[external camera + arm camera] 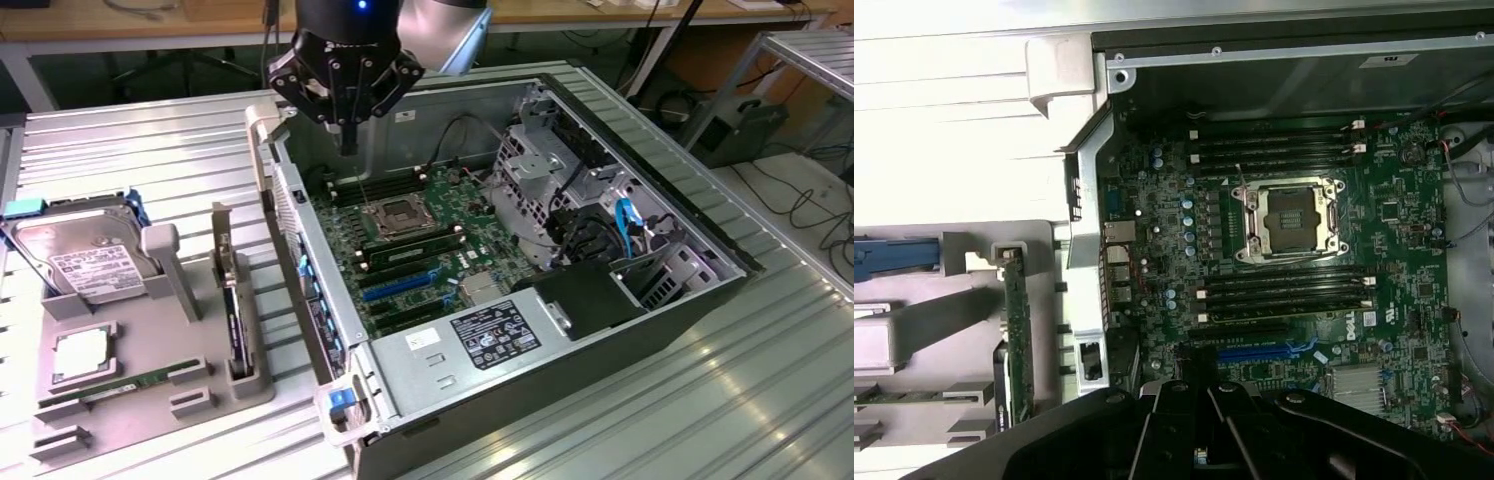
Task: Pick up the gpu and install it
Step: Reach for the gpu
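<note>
The black label with white print on the power supply, at the near end of the open computer case, is too small to read. So is the white sticker on the silver hard drive. White lettering is printed on the green motherboard, but only the Dell logo can be made out.

The gpu stands on edge in a slot of the grey moulded holder. It sits on the exterior view's left, just outside the case, with its thin metal bracket rising at the far end. Nothing is touching it.

The gripper is black and angular. It hangs over the far left part of the case, above the long dark memory slots beside the square, metal-framed CPU socket. Its fingers are pressed together and empty, well apart from the card.

A blue expansion slot lies nearer on the board. The case is grey sheet metal with perforated drive cages on the right. It lies on its side on a ribbed, shiny metal table.
</note>
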`<action>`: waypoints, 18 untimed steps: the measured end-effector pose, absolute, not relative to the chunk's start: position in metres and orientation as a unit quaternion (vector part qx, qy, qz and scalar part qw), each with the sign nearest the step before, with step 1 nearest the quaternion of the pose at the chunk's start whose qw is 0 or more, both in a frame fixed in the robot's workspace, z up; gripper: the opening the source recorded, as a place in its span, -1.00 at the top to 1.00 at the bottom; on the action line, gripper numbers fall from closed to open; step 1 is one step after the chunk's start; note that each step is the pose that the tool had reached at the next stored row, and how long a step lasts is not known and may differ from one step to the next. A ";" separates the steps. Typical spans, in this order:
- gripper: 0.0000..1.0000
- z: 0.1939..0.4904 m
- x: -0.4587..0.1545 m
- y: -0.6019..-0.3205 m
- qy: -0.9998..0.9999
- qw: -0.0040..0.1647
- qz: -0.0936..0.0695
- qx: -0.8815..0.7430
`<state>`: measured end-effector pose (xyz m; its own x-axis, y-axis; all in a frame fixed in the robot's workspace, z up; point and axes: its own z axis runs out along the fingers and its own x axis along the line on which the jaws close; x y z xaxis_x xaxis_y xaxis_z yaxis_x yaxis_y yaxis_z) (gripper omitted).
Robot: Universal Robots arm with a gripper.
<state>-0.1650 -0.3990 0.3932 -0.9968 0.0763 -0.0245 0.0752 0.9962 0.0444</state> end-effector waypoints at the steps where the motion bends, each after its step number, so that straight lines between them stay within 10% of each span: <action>1: 0.79 0.393 -0.165 -0.399 0.999 0.013 0.022 0.038; 18: 0.79 0.393 -0.171 -0.399 0.999 0.013 0.022 0.038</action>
<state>-0.1705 -0.3990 0.3932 -0.9968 0.0762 -0.0244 0.0751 0.9962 0.0444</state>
